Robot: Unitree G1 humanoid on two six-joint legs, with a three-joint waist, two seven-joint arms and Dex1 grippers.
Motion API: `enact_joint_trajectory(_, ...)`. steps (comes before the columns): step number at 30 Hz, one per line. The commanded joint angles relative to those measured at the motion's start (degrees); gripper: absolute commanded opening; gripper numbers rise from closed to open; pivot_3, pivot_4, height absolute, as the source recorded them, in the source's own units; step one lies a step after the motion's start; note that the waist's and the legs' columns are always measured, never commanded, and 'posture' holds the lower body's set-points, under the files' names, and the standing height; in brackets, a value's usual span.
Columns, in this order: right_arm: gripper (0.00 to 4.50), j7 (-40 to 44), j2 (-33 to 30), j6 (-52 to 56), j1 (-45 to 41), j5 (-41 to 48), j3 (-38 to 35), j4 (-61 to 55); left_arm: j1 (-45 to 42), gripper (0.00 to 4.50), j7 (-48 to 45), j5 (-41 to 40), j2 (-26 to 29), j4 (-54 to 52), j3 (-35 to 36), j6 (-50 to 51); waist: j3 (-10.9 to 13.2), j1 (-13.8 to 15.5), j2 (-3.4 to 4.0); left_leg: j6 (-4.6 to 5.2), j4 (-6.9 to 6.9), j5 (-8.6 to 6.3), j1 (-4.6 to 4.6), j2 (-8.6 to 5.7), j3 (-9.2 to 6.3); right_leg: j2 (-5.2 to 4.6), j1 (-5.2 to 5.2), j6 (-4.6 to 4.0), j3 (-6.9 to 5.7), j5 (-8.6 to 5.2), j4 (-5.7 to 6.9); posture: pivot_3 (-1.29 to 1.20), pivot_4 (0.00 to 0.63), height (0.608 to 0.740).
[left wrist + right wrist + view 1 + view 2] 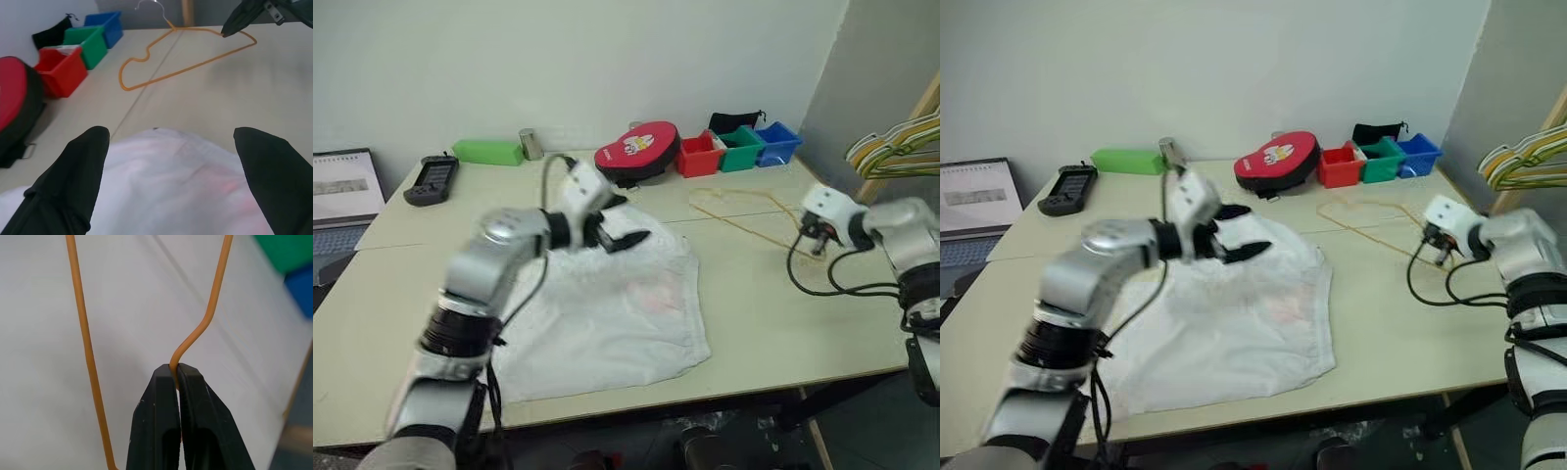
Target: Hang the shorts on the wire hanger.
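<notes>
The white shorts (607,313) lie spread flat on the pale table (783,313), with a faint pink mark near their middle. My left gripper (622,235) hovers open well above the shorts, its black fingers (73,181) wide apart and empty. The thin yellow-tan wire hanger (89,350) is held up off the table to the right of the shorts, its hook pointing to the far right edge. My right gripper (177,369) is shut on a bend of the hanger's wire, at the hanger's right end.
Red (698,155), green (740,149) and blue (777,142) bins stand along the far edge beside a round red pouch (636,152). A green box (487,152), a black device (433,179) and a laptop (342,191) are at far left. Thicker hangers (896,147) hang at right.
</notes>
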Motion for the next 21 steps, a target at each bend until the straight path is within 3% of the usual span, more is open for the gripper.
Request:
enact_joint_trajectory(1,0.03,-7.2,1.8,-8.6,-1.5,-5.3,2.7,-6.2,-5.1,4.37,-5.8,-2.2,4.1,6.1,4.3,-0.7,0.0,0.4,0.00,0.00,-0.02,0.00,-0.07,-0.01,-0.01,-0.01,-0.08,0.00,-0.02,0.00,0.00,-0.02,0.018,0.740)
enact_joint_trajectory(9,0.00,-23.9,7.5,-20.8,-6.6,-16.7,7.6,-8.5,-6.2,4.43,-16.5,-4.0,8.6,12.5,3.7,1.6,0.0,2.1,0.00,-0.10,0.05,0.06,-1.00,-0.09,-0.39,-0.60,-0.74,-0.17,-0.53,0.10,0.08,0.01,0.024,0.740)
enact_joint_trajectory(21,0.00,-30.1,9.1,-27.5,-6.9,-21.9,7.8,-14.7,-7.9,4.43,-18.5,3.1,9.0,20.4,0.2,-5.0,0.0,3.5,-0.01,-0.18,0.06,0.12,-1.15,-0.14,-0.53,-0.58,-0.90,-0.19,-0.69,0.09,0.17,-0.01,0.032,0.740)
